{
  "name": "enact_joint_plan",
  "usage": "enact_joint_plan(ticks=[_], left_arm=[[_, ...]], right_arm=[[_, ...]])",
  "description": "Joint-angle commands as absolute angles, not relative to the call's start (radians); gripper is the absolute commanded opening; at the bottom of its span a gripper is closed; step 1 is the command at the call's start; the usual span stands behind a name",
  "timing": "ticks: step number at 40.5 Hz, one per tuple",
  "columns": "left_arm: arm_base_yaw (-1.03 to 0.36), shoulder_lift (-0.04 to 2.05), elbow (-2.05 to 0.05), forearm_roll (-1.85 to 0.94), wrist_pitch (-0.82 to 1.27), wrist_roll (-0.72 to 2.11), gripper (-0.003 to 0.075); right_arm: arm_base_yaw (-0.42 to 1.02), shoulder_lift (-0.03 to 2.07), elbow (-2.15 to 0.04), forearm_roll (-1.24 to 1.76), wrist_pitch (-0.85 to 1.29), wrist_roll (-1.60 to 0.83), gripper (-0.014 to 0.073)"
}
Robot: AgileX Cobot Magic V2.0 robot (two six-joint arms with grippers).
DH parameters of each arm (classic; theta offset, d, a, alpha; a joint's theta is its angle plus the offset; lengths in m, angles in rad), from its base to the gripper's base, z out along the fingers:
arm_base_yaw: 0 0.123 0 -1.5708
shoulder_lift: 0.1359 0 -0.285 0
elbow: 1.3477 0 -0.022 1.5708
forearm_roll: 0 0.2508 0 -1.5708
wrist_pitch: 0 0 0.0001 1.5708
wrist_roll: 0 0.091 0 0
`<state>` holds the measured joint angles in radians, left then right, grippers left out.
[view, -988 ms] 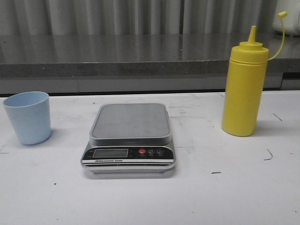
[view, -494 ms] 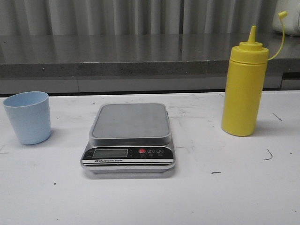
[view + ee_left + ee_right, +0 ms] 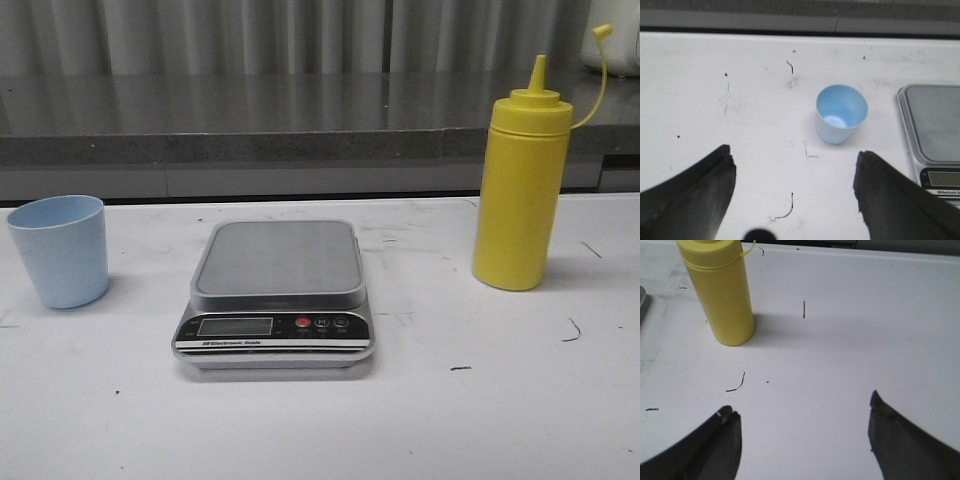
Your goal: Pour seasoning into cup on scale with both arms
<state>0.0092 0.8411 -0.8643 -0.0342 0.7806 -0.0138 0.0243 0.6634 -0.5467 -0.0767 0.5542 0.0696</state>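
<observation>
While both pairs of fingers, left and right, hang spread and empty, the cup stands near the counter's left edge, scale mid-counter, seasoning upright toward the right edge.

Frontal overview; two downward wrist close-ups

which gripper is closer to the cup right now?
Left. The left gripper, open, faces the cup, with nothing between them. The right gripper, open, is beyond the scale, near the seasoning.
</observation>
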Motion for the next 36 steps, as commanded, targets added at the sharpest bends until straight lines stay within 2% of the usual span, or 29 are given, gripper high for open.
enact_joint_plan(ticks=[1, 24, 36], left_arm=[[0.008, 0.939, -0.948, -0.047, 0.77, -0.021, 0.0494], [-0.071, 1.592, -1.263, -0.018, 0.812, -0.021, 0.0494], [-0.071, 1.791, -1.358, 0.0, 0.786, -0.021, 0.0494]], right_arm=[[0.025, 0.668, -0.581, -0.09, 0.494, 0.063, 0.0549], [0.025, 0.668, -0.581, -0.09, 0.494, 0.063, 0.0549], [0.025, 0.668, -0.581, -0.09, 0.494, 0.063, 0.0549]])
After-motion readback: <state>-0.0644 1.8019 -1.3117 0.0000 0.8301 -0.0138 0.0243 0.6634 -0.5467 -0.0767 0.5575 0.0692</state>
